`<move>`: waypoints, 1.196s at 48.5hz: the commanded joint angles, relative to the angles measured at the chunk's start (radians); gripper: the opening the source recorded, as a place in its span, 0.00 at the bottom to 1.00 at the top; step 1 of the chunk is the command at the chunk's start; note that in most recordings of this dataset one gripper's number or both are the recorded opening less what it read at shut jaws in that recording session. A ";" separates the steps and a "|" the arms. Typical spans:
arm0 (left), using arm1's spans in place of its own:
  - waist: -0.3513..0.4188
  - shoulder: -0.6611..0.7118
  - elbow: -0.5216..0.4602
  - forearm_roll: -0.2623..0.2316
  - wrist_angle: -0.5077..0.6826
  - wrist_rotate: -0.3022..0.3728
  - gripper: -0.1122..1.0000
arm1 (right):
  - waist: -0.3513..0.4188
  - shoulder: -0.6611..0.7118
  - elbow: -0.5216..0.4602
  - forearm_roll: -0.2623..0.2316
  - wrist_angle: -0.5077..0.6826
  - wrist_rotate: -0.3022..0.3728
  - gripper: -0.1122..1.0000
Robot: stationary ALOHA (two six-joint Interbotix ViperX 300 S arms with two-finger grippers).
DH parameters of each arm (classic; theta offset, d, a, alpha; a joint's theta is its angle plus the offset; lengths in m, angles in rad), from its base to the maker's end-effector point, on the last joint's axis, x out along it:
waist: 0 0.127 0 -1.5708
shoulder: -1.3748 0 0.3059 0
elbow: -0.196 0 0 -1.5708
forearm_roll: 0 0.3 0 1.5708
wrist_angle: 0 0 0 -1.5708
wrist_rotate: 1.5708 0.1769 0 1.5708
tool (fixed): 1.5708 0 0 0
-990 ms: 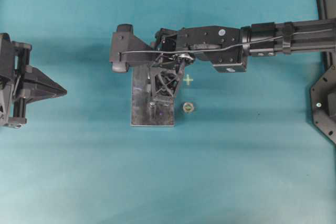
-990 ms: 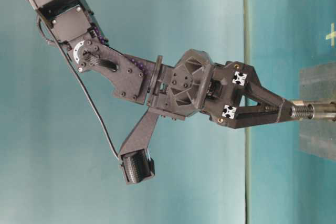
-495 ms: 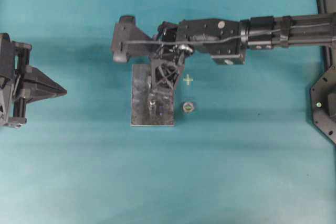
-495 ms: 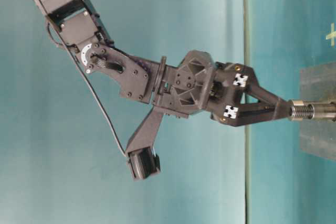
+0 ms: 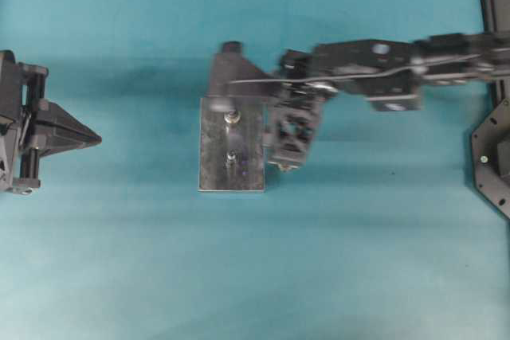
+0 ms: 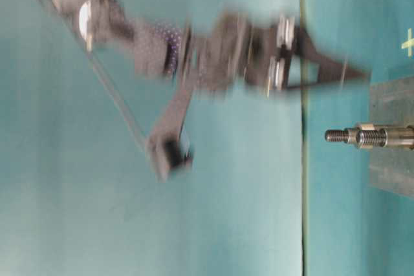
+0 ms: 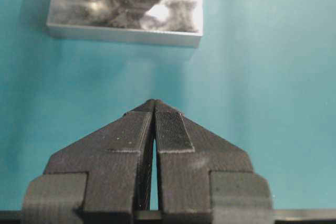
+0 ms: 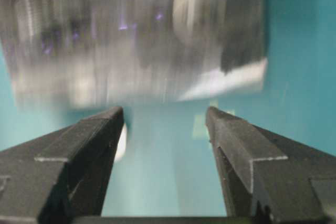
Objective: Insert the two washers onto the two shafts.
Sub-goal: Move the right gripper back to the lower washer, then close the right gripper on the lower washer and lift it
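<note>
A metal baseplate (image 5: 213,173) carries two upright posts (image 5: 233,117) (image 5: 230,157). In the table-level view the threaded shaft (image 6: 381,137) stands free, with a thin silver collar (image 6: 364,136) round it. A small pale round ring (image 8: 120,142), the washer by its look, lies on the table right of the plate. It is blurred beside my right gripper's left finger. My right gripper (image 5: 287,161) (image 8: 165,116) hangs open and empty over that spot, covering it in the overhead view. My left gripper (image 5: 96,139) (image 7: 154,103) rests shut and empty at the far left.
A yellow cross mark (image 6: 407,42) is on the teal table near the plate. The right arm (image 5: 374,69) reaches in from the right along the plate's far edge. A black stand (image 5: 494,157) is at the right border.
My right gripper has moved sideways off the shaft and swung fast to the right of the plate, over the ring. Its jaws stayed open. The left arm has not moved.
</note>
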 commanded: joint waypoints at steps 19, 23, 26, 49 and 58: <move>0.000 0.003 -0.012 0.002 -0.006 0.000 0.10 | 0.118 -0.035 0.140 0.028 -0.221 0.040 0.72; 0.000 0.002 -0.014 0.002 -0.006 -0.002 0.10 | 0.118 -0.018 0.137 0.028 -0.230 0.048 0.72; 0.000 0.003 -0.014 0.002 -0.006 -0.002 0.10 | 0.120 -0.006 0.137 0.028 -0.238 0.048 0.71; 0.000 0.005 -0.018 0.002 -0.006 -0.002 0.10 | 0.123 0.043 0.152 0.020 -0.273 0.054 0.68; 0.000 0.005 -0.018 0.003 -0.006 -0.002 0.10 | 0.123 0.051 0.155 0.018 -0.273 0.055 0.49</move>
